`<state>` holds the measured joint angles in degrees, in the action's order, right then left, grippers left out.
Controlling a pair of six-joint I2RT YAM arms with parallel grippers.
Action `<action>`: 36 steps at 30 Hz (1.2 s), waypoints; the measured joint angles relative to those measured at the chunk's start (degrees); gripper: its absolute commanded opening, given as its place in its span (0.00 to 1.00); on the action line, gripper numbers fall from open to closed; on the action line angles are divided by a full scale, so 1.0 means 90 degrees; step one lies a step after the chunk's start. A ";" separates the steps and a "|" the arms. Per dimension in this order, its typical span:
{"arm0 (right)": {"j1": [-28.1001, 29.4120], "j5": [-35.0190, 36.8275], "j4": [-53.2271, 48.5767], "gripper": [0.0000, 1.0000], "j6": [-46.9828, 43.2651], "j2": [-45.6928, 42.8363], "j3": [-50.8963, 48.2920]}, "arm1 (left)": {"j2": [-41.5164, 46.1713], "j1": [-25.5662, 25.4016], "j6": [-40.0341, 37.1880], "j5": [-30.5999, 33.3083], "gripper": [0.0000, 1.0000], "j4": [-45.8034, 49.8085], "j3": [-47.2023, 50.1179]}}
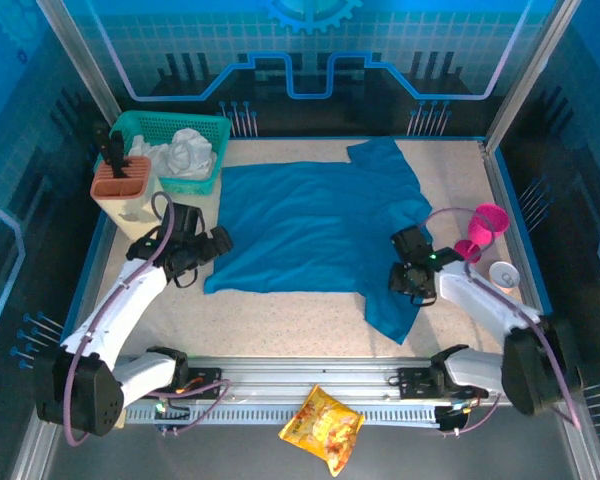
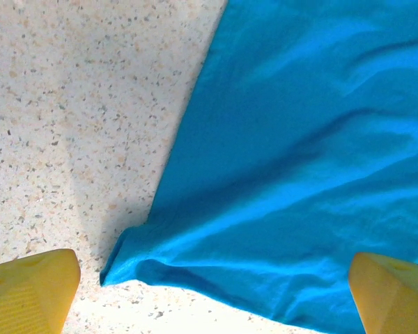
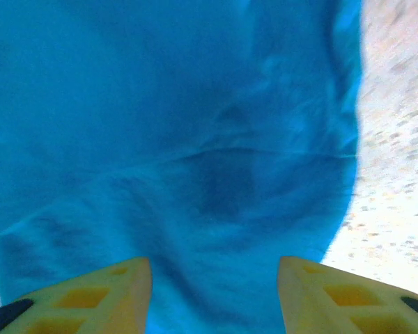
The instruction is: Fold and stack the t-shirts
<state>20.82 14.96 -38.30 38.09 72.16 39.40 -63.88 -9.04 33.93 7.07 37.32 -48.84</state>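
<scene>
The left gripper [image 1: 208, 250] sits left of centre in the top view, just off the shirt's left edge. In the left wrist view [image 2: 212, 282] its yellow fingers [image 2: 29, 292] fill the two bottom corners, spread wide and holding nothing. The shirt [image 2: 299, 174] covers the right and lower middle of that frame. One of its corners lies flat on the speckled table [image 2: 70, 104] near the bottom-left finger.

The right gripper [image 1: 412, 275] is right of centre in the top view, over the shirt's lower right part. In the right wrist view [image 3: 216, 289] its fingers [image 3: 90, 296] stand apart at the bottom edge, gripping nothing. Blurred shirt fabric [image 3: 174, 139] lies beneath and beyond them, and a strip of table [image 3: 397, 174] runs down the right side.

In the top view the shirt [image 1: 310, 225] lies spread open and wrinkled across the middle of the table [image 1: 280, 320]. One flap trails toward the bottom right.

A teal basket [image 1: 175, 118] with white cloth [image 1: 188, 152] in it stands at the upper left. An orange-topped holder [image 1: 120, 180] is just below it. A pink cup [image 1: 485, 225] lies at the right, with a small white-topped can [image 1: 503, 273] beside it. A snack bag [image 1: 322, 428] lies at the bottom centre.
</scene>
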 measured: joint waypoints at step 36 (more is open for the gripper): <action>0.0097 0.0279 -0.1163 0.43 -0.1926 0.1268 0.2093 | -0.0483 0.0000 -0.0119 -0.0126 0.99 0.0391 -0.0452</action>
<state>21.69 17.47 -48.77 20.75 83.57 58.24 -68.23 -9.04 32.86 5.93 40.84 -52.90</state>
